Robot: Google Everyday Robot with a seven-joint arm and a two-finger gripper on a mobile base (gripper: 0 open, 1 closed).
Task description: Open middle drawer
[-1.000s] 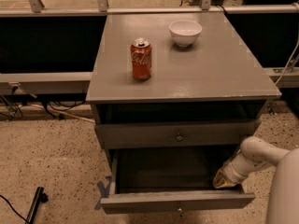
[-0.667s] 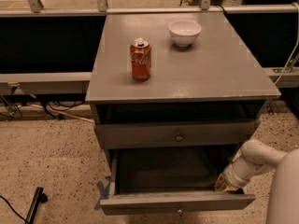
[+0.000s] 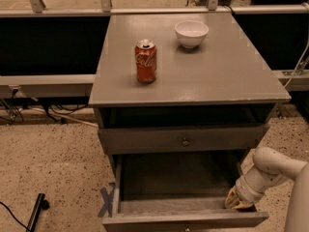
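The grey cabinet [image 3: 193, 76] has a closed drawer [image 3: 145, 140] with a small round knob [image 3: 185, 141] under its top. Below it, the middle drawer [image 3: 159, 207] is pulled out, showing its grey inside. Its flat front [image 3: 145, 222] is at the bottom edge of the view and its knob is barely visible. My gripper [image 3: 237, 201] reaches in from the lower right on a white arm [image 3: 270, 170]. It sits at the right end of the open drawer, just behind the front panel.
A red cola can [image 3: 146, 61] and a white bowl [image 3: 191, 33] stand on the cabinet top. Blue tape [image 3: 106, 202] marks the speckled floor left of the drawer. A black object [image 3: 36, 210] lies on the floor at lower left. Railings and dark panels run behind.
The middle drawer has come out a little further toward the camera. My gripper has moved with it, down and slightly right.
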